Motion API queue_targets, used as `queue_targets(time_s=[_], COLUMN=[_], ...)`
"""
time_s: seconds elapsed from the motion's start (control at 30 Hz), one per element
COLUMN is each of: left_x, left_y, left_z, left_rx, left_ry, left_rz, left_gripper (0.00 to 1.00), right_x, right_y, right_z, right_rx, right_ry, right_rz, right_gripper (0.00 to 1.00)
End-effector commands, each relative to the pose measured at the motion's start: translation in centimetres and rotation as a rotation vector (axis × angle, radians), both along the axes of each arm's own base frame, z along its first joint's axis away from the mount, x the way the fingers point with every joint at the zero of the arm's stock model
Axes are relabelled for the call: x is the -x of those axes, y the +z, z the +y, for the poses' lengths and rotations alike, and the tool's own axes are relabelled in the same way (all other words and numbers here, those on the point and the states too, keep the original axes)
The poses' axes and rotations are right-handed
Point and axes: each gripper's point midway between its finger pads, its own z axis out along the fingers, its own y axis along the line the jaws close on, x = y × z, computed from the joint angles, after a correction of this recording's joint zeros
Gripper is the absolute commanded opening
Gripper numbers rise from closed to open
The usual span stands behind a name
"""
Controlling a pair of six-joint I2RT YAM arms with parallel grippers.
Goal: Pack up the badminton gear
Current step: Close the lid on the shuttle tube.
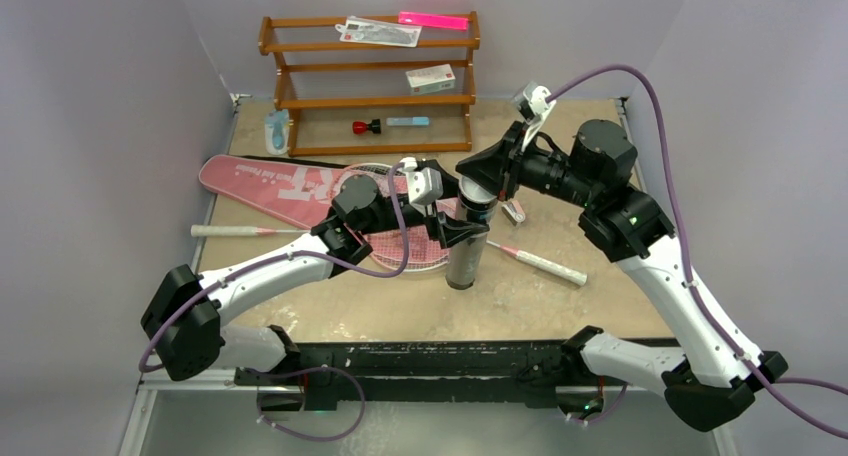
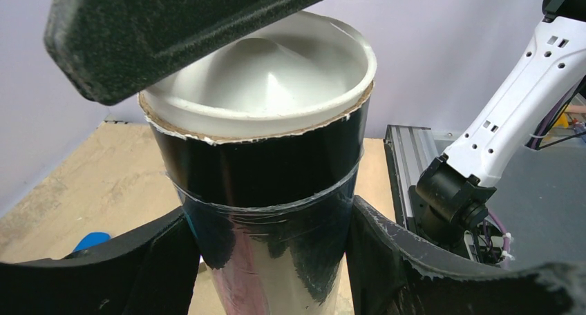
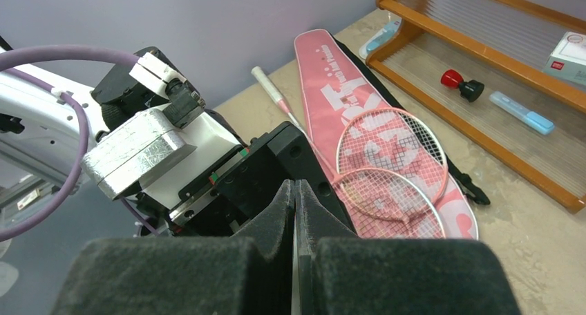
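- left gripper (image 1: 452,232): jaws clamped on the black tube (image 1: 463,261), one finger (image 2: 138,266) on each side, pads against the tube wall below the top band
- black tube stands upright mid-table (image 1: 330,306), just right of the racket heads; it is glossy, with clear film wrapped round the upper part
- tube top is closed by a white cap (image 2: 266,80) with a raised cone in the middle; a torn cardboard edge shows under its rim
- right gripper (image 3: 295,197): fingers pressed together, nothing between them. It hangs right above the tube top, and one pad overlaps the cap's rim in the left wrist view; whether it touches, can't tell
- two pink-framed rackets (image 3: 390,153): heads overlap and lie on the pink bag (image 1: 260,179)
- one white handle (image 1: 225,231) sticks out to the left; the second handle (image 1: 550,266) lies on the table right of the tube
- pink bag lies flat, long side running left to right — left of the tube and in front of the wooden rack (image 1: 370,101)
- rack stands at the far edge: small white box (image 1: 430,78) on a middle shelf; a red-and-black item (image 1: 365,127) and a pale blue one (image 1: 408,122) on the lowest level
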Motion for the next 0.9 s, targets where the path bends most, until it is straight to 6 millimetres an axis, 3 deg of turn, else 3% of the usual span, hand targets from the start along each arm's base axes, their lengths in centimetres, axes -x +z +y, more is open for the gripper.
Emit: queue_targets(time_s=[0.0, 0.37, 0.5, 0.77, 0.87], left_x=[0.3, 0.5, 0.6, 0.7, 0.7], left_y=[2.4, 2.1, 2.0, 2.1, 2.1], left_z=[-0.2, -0.1, -0.2, -0.2, -0.2], left_rx=[0.043, 0.037, 0.035, 0.037, 0.036], left_ry=[-0.023, -0.032, -0.039, -0.04, -0.039], left_rz=[-0.068, -0.07, -0.07, -0.072, -0.07], left_gripper=[0.52, 0.52, 0.52, 0.52, 0.52], right_x=[0.4, 0.2, 0.2, 0.1, -0.2], right_y=[-2.9, -3.7, -2.2, 3.0, 3.9], right_z=[0.0, 0.1, 0.0, 0.0, 0.0], right_rx=[0.043, 0.044, 0.034, -0.006, -0.01], right_ry=[0.0, -0.044, -0.044, -0.028, -0.036], right_rz=[0.13, 0.283, 0.242, 0.128, 0.1], right_gripper=[0.0, 0.0, 0.0, 0.0, 0.0])
